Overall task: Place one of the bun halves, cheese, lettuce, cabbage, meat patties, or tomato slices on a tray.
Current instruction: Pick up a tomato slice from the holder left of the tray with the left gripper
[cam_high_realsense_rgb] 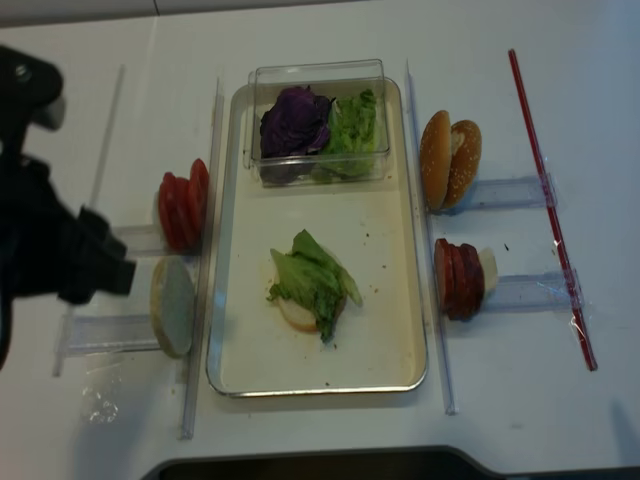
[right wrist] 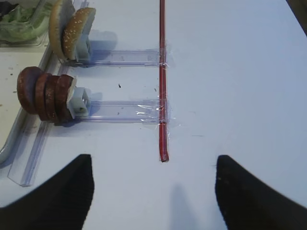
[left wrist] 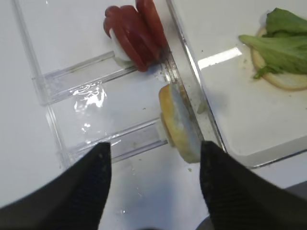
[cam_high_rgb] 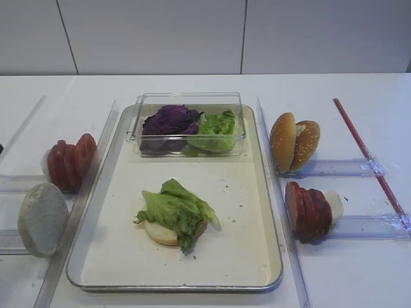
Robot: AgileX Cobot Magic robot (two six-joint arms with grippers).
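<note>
My left gripper (left wrist: 153, 184) hangs with jaws apart and empty by the pale upright bun half, short of the flat, bright orange-red tomato slices (left wrist: 136, 31), which stand on edge in a clear rack beside the shallow metal tray (left wrist: 225, 148). They look soft and slippery, so I would pinch the outermost slice gently across its faces.

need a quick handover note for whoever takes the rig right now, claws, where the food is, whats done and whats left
Left claw: open, empty, by the pale upright bun half.
Right claw: open, empty, over bare table near the thick maroon-brown meat patties.
Large shallow metal tray: holds a bun half topped with frilly green lettuce.
Orange-red tomato slices stand in the left rack, sesame bun halves in the right.
Done: bun base and lettuce. Left: the next ingredient to go onto the tray.
</note>
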